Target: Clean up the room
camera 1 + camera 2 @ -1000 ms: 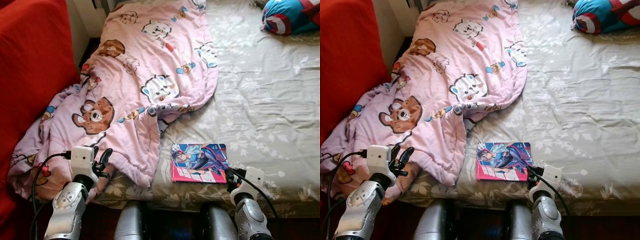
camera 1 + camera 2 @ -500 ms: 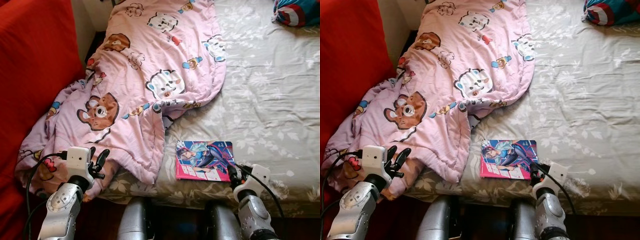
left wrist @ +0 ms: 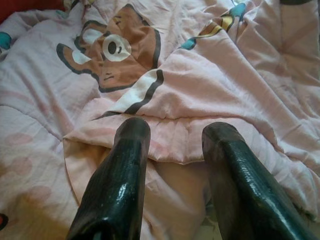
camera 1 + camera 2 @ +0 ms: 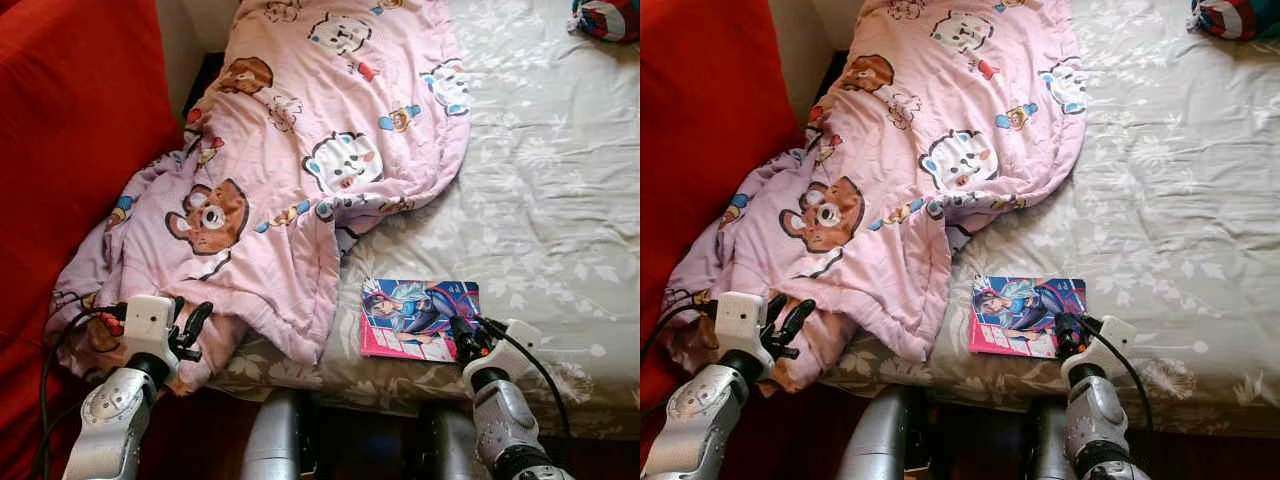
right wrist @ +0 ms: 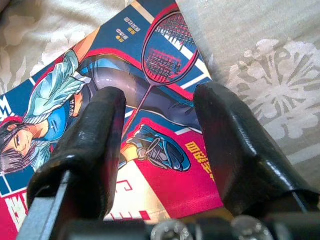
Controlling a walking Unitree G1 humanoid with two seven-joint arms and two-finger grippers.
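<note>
Two open gripper fingers [image 5: 95,150] straddle comic book [image 4: 420,318]; lettering unreadable.

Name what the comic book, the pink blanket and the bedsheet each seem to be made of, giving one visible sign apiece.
Comic book: glossy printed paper, flat with a sheen.
Pink blanket: soft padded fabric, puffy folds.
Bedsheet: thin woven cloth, probably cotton, fine creases.

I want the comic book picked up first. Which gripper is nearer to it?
Right. The right gripper sits open at the comic book, at its near right corner. The left gripper is off across the bed, over the pink blanket.
</note>
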